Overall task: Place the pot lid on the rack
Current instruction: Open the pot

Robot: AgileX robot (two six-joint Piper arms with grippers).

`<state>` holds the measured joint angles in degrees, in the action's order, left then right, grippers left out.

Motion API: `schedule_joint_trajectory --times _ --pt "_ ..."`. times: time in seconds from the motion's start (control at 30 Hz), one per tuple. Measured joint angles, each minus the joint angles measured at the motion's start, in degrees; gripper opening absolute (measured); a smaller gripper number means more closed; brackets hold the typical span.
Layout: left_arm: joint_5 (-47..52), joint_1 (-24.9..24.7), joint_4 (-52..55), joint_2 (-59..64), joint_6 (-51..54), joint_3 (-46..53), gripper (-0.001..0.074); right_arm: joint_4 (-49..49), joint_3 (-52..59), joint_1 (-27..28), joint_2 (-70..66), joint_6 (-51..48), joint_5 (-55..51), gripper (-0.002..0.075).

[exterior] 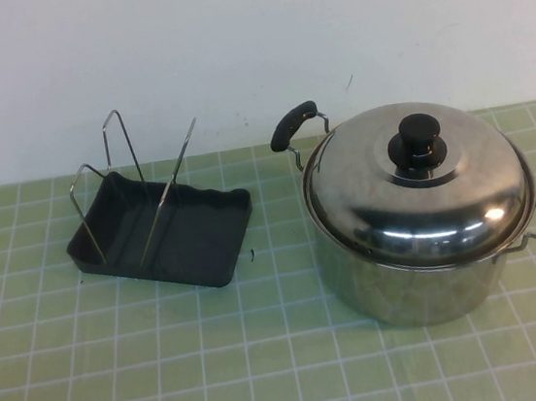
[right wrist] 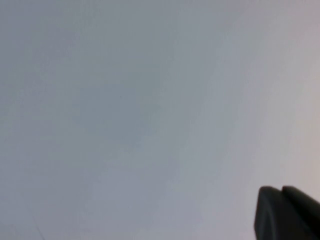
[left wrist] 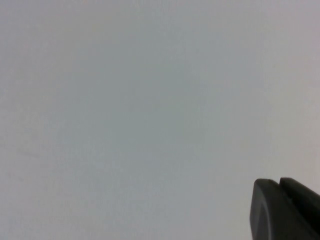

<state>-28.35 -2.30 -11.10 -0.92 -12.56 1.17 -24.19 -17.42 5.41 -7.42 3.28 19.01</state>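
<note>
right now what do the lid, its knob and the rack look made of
The pot lid looks like polished stainless steel: it mirrors bright highlights. Its knob looks like glossy black plastic, possibly bakelite. The rack seems a matte dark grey plastic tray with thin bare metal wire loops. The left gripper and right gripper each show only as a dark corner facing a blank wall.

The pot lid is mirror-glossy steel with a glossy black plastic knob, like the polished pot beneath; at left of the frame the rack is matt dark plastic with thin bare metal wires; the worktop looks matt
</note>
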Motion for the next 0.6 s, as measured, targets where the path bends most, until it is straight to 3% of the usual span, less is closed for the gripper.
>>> schedule_joint_trajectory --times 0.2,0.37,0.6 --pt "-6.51 0.00 2.43 0.00 13.18 0.00 -0.0003 -18.49 -7.64 0.00 -15.92 17.87 5.52 -0.0001" --pt "4.48 0.00 9.29 0.00 15.03 -1.92 -0.0003 -35.86 -13.80 0.00 -31.71 31.12 19.94 -0.0001" --pt "16.66 0.00 21.10 0.00 12.20 -6.80 -0.0003 -39.99 -22.37 -0.16 -52.19 35.43 28.00 -0.0001"
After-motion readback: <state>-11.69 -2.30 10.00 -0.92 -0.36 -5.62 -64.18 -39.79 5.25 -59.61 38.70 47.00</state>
